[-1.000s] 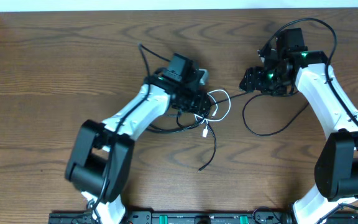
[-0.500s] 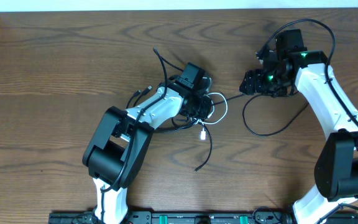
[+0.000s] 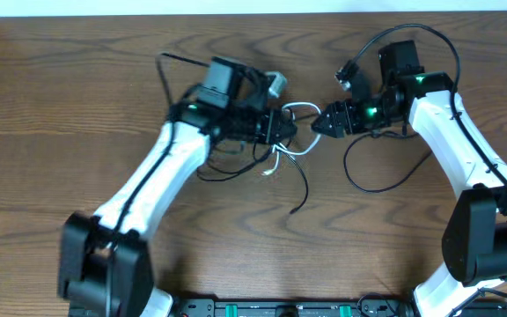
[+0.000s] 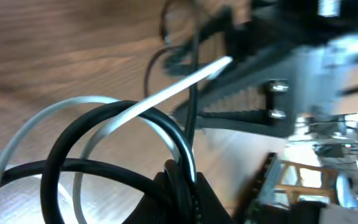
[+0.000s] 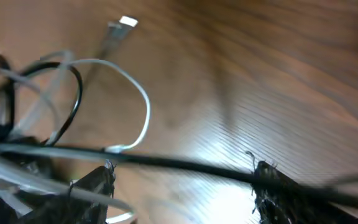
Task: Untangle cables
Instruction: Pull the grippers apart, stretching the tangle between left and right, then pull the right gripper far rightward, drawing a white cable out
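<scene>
Your left arm has risen since half a second ago, and the left pincer point(image 3: 280, 130) has clenched on the cables point(image 3: 304, 187) knotted at mid-desk point(image 3: 60, 114). You can count one white cable point(image 3: 304, 106) and at least two black cables point(image 4: 117, 107) in that knot, which lies between your two pincers. Your right pincer point(image 3: 318, 123) has edged toward it and stands released, its fingers point(image 5: 95, 183) apart, with one black strand running across them.

black and white cables point(image 3: 290, 132), tangled mid-table
</scene>
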